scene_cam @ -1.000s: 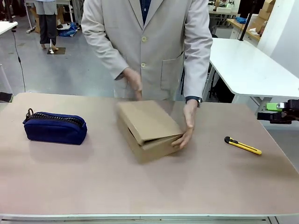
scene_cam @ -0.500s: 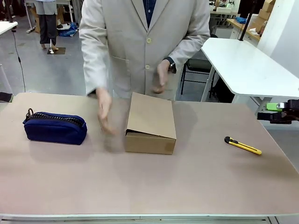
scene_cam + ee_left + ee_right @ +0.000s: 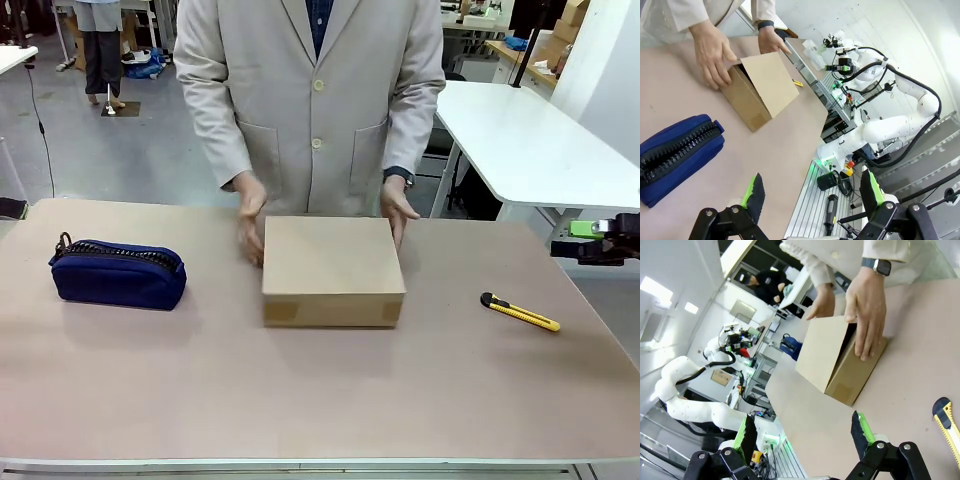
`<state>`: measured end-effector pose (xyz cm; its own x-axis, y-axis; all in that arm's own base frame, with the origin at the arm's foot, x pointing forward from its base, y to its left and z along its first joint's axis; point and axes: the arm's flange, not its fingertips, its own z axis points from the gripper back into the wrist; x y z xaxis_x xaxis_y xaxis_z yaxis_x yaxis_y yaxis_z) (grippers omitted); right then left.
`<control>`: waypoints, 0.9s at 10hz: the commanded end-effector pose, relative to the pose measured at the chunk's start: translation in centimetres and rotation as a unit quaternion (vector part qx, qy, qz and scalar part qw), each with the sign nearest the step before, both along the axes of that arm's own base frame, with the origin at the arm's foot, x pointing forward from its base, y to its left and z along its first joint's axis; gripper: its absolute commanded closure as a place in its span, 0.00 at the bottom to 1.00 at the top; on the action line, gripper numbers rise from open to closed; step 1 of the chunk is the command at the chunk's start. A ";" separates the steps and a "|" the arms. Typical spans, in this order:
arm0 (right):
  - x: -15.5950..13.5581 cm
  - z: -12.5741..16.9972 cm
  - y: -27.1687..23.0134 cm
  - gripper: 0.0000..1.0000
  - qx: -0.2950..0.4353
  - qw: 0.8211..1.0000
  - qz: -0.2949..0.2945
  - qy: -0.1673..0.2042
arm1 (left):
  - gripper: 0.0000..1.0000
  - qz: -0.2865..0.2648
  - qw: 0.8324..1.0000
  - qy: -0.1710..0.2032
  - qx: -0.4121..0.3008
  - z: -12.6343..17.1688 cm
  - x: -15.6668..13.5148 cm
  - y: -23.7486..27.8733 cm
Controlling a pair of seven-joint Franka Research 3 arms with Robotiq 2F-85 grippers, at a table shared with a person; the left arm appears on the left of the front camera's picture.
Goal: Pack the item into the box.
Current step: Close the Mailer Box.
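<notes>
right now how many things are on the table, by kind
box: 1
pouch: 1
knife: 1
total: 3

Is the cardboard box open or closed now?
Not fully closed: the box has its lid down at the front but still raised at the person's side, and the person's hands rest at both sides.

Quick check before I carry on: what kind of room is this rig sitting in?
Probably a robotics lab or workshop: white robot arms at other stations, plain white work tables, and a person in a light coat squaring the cardboard box on the shared table.
</notes>
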<state>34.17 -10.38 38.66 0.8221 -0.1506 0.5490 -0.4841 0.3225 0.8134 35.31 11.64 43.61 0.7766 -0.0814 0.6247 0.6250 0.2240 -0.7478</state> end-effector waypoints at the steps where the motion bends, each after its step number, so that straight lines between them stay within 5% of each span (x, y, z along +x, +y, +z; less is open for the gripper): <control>1: -0.1 0.2 0.1 0.00 0.002 1.000 0.005 -0.002 | 0.00 0.004 1.000 -0.010 -0.001 0.1 0.0 0.0; 9: -0.1 0.2 0.1 0.00 0.002 1.000 0.005 -0.002 | 0.00 0.004 1.000 -0.010 -0.001 0.1 0.0 0.0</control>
